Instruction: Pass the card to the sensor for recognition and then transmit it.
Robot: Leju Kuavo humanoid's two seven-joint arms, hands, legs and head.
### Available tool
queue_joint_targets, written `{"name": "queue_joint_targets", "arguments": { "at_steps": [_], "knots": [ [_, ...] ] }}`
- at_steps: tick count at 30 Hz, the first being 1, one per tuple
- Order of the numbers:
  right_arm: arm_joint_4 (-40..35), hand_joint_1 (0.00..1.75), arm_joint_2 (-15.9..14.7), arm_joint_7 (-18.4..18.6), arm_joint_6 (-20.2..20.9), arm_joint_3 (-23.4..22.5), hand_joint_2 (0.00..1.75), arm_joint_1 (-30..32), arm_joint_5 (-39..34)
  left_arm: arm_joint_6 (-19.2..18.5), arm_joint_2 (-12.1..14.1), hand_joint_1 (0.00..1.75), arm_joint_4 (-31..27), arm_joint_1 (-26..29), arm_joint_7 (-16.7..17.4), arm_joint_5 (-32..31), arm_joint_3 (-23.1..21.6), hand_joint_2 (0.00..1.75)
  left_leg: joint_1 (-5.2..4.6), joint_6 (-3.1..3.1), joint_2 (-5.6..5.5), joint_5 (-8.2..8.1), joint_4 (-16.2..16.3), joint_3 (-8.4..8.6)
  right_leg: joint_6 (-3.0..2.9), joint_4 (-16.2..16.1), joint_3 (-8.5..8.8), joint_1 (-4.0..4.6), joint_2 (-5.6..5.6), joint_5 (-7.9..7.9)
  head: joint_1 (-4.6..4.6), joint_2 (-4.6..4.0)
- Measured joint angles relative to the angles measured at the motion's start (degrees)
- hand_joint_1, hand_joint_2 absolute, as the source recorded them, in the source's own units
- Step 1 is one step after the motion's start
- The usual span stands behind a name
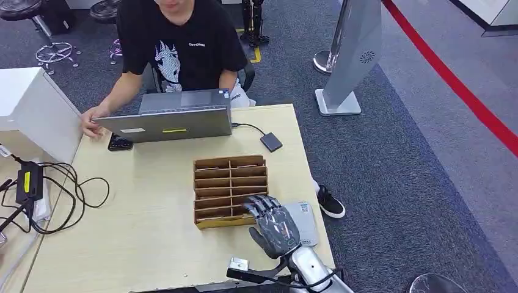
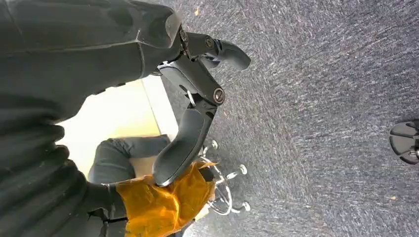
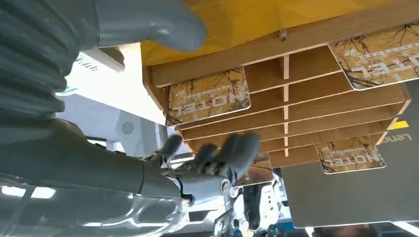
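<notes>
cards [image 3: 208,96] stand on their long edges in the wooden rack [image 1: 230,190], right robot hand [image 1: 274,224] spread, holding nothing.

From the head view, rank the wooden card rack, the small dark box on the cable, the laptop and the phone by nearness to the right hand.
1. Wooden card rack: the right hand reaches over its near right corner.
2. Small dark box: beyond the rack, near the table's right edge.
3. Laptop: at the far edge, before the person.
4. Phone: far left, below the laptop's corner.
</notes>
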Motion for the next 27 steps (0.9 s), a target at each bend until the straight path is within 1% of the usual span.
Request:
{"name": "queue_joint_targets", "arguments": {
  "at_steps": [7, 8, 9, 10, 13, 16, 18, 27],
  "knots": [
    [0.0, 0.66, 0.0, 0.0, 0.0, 0.0, 1.75, 0.0, 0.0, 0.0, 0.0, 0.00, 0.0, 0.0, 0.0, 0.0, 0.0, 1.75, 0.00, 0.00, 0.00, 0.00, 0.0, 0.00, 0.00, 0.0, 0.00, 0.00, 0.00, 0.00, 0.00, 0.00],
    [0.0, 1.31, 0.0, 0.0, 0.0, 0.0, 1.75, 0.0, 0.0, 0.0, 0.0, 0.00, 0.0, 0.0, 0.0, 0.0, 0.0, 1.75, 0.00, 0.00, 0.00, 0.00, 0.0, 0.00, 0.00, 0.0, 0.00, 0.00, 0.00, 0.00, 0.00, 0.00],
    [0.0, 1.45, 0.0, 0.0, 0.0, 0.0, 1.75, 0.0, 0.0, 0.0, 0.0, 0.00, 0.0, 0.0, 0.0, 0.0, 0.0, 1.75, 0.00, 0.00, 0.00, 0.00, 0.0, 0.00, 0.00, 0.0, 0.00, 0.00, 0.00, 0.00, 0.00, 0.00],
    [0.0, 1.55, 0.0, 0.0, 0.0, 0.0, 1.75, 0.0, 0.0, 0.0, 0.0, 0.00, 0.0, 0.0, 0.0, 0.0, 0.0, 1.75, 0.00, 0.00, 0.00, 0.00, 0.0, 0.00, 0.00, 0.0, 0.00, 0.00, 0.00, 0.00, 0.00, 0.00],
    [0.0, 1.52, 0.0, 0.0, -0.1, 0.0, 1.75, 0.0, 0.0, 0.0, 0.0, 0.00, 0.0, 0.0, 0.0, 0.0, 0.0, 1.75, 0.00, 0.00, 0.00, 0.00, 0.0, 0.00, 0.00, 0.0, 0.00, 0.00, 0.00, 0.00, 0.00, 0.00],
    [-0.4, 1.55, 0.0, 0.2, -0.2, 0.0, 1.75, -0.2, 0.8, 0.1, 0.0, 0.00, 0.0, 0.0, 0.1, 0.1, 0.0, 1.75, 0.00, 0.00, 0.00, 0.00, 0.0, 0.00, 0.00, 0.0, 0.00, 0.00, 0.00, 0.00, 0.00, 0.00],
    [-0.5, 1.54, 0.0, 0.2, -0.2, 0.1, 1.75, -0.2, 0.9, 0.1, 0.0, 0.00, 0.0, 0.0, 0.2, 0.1, 0.0, 1.75, 0.00, 0.00, 0.00, 0.00, 0.0, 0.00, 0.00, 0.0, 0.00, 0.00, 0.00, 0.00, 0.00, 0.00],
    [-1.7, 1.75, 0.0, 1.1, -0.3, 1.3, 1.75, -0.1, 1.7, 0.1, 0.0, 0.00, 0.0, 0.0, 0.5, 0.0, 0.0, 1.75, 0.00, 0.00, 0.00, 0.00, 0.0, 0.00, 0.00, 0.0, -0.01, 0.00, 0.00, 0.00, 0.00, 0.00]
  ]
}}
